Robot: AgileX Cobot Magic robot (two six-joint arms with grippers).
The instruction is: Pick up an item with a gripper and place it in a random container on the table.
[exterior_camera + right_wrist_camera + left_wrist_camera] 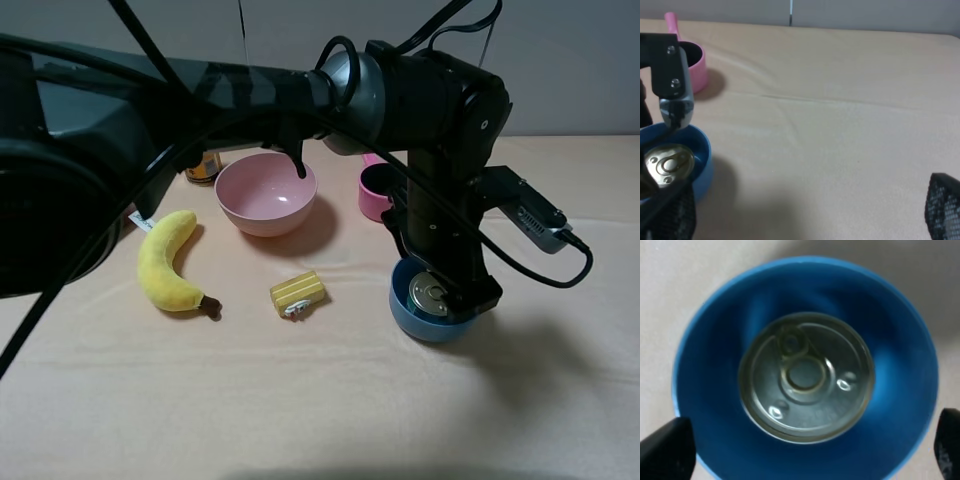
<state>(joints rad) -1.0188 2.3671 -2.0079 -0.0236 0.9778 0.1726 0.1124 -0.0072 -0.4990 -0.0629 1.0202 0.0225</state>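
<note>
The short tin can (806, 376) with a silver pull-tab lid stands upright inside the round blue bowl (710, 365). My left gripper (807, 450) hovers right above the bowl, open, with its black fingertips (667, 450) spread wide on either side of the can and not touching it. In the high view this arm reaches across to the right, its gripper (450, 285) over the bowl (420, 322) and can (430, 295). My right gripper (810, 215) is open and empty, high over bare table, to the side of the bowl (702, 150) and can (669, 164).
A pink bowl (266, 195) stands at the back middle and a small pink handled pot (375, 195) behind the blue bowl. A plush banana (165, 262) lies at the left, a yellow block (298, 293) in the middle, and an orange-gold drink can (203, 168) at the back left.
</note>
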